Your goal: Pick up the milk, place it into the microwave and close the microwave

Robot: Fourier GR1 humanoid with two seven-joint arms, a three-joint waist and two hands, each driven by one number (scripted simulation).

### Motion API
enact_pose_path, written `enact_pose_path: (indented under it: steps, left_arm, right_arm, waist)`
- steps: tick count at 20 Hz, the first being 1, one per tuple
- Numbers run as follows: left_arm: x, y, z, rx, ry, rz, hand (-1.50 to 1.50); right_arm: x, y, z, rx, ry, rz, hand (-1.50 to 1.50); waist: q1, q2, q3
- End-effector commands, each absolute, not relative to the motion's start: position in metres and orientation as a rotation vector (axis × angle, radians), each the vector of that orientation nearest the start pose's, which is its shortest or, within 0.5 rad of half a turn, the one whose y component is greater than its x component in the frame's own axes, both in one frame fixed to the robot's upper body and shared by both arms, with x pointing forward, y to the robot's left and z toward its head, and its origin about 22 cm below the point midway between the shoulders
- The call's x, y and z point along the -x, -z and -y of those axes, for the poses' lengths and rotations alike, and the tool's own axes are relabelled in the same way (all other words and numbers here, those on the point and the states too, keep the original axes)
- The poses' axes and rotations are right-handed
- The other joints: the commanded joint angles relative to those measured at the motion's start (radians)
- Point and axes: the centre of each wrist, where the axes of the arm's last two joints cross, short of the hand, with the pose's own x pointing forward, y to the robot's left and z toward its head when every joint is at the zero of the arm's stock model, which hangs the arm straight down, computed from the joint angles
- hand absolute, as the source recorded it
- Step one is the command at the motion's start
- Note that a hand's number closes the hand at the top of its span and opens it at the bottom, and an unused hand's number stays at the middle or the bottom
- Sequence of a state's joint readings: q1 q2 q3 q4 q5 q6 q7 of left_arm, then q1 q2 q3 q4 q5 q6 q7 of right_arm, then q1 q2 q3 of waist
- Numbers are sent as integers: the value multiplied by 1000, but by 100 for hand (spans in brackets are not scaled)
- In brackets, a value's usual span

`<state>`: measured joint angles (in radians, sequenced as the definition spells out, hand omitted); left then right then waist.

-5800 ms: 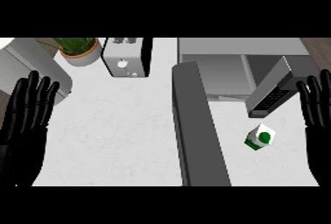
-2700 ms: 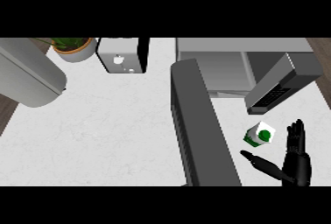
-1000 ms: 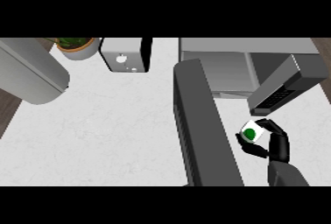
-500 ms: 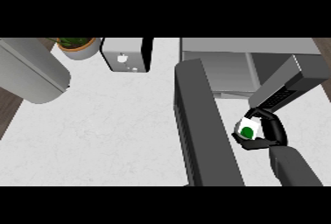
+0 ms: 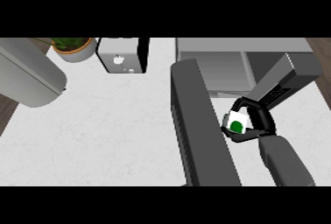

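Observation:
The milk is a small white carton with a green mark. My right hand is curled round it and holds it above the counter, just in front of the microwave's open cavity. The microwave's dark door stands swung open to the left of the carton, running toward the view's lower edge. A grey cylinder stands at the upper left; my left hand is out of sight.
A toaster stands at the back of the white counter, with a potted plant to its left. A dark grey panel slants beside the microwave's right side, close to my right hand.
My right hand went from open beside the carton to curled round it, then carried it away from me toward the microwave's opening. The left arm moved out of view.

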<state>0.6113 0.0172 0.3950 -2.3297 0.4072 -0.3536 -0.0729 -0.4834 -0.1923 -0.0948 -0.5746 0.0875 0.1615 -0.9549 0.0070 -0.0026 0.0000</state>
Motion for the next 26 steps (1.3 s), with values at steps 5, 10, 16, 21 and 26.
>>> enact_pose_path:
  steps: [5, 10, 16, 21, 26]
  left_arm:
    - [-58, -115, -337, -127, -112, 1928, -150]
    - [-70, -108, -325, -102, -133, 1924, -150]
    - [-62, -106, -341, -101, -94, 1936, -150]
    - [-66, -110, -342, -90, -65, 1949, -150]
    - [-71, -102, -337, -62, -66, 1951, -150]
  right_arm:
    - [-349, 44, 223, -86, -300, 2003, 150]
    - [-376, 23, 194, 21, -351, 2007, 150]
    - [-415, -10, 181, 212, -473, 1972, 150]
    - [-423, -11, 183, 344, -507, 1947, 150]
    - [-438, -34, 181, 432, -476, 1926, 150]
  waist:
    - [0, 1, 0]
    - [5, 4, 0]
    - [38, 13, 1]
    - [57, 21, 1]
    - [74, 30, 2]
